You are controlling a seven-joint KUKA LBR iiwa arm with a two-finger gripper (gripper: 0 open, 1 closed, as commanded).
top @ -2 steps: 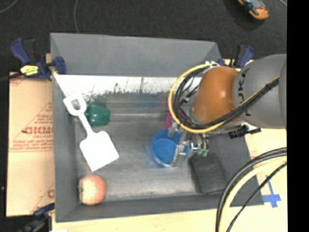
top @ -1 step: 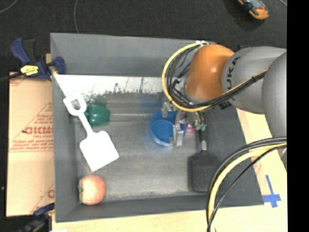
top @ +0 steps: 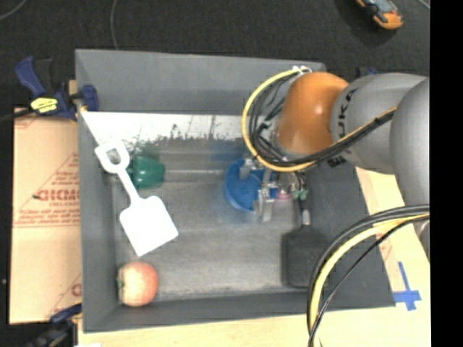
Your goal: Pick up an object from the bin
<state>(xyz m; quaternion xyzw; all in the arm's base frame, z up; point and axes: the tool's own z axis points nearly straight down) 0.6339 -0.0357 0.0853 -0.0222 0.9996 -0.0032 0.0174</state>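
1. Centrally, gripper [top: 268, 199]: low over mid-bin [top: 195, 67]; how far open, cannot tell.
2. Blue rounded object [top: 239, 186]: just beside the gripper, toward the view's left.
3. Black pad [top: 302, 257]: near, below.
4. White toy shovel [top: 141, 212], green object [top: 148, 170], apple [top: 137, 283]: well apart, leftward.

Landmark: blue round thing [top: 239, 186], mid-bin [top: 195, 67].
Right of it: tool [top: 269, 199] plus wrist and cables crowd that side, with no gap visible between them and the blue thing.
Lower right: black block [top: 304, 257] sits by the right wall and blocks that corner.
Left: short strip of free floor, then green toy [top: 147, 170] and white shovel [top: 141, 212], handle up beside the toy, blade lower.
Far lower left: apple [top: 137, 283] in the corner.
Straight below: open floor to the front wall, the widest lane.
Above: bare strip to the back wall.
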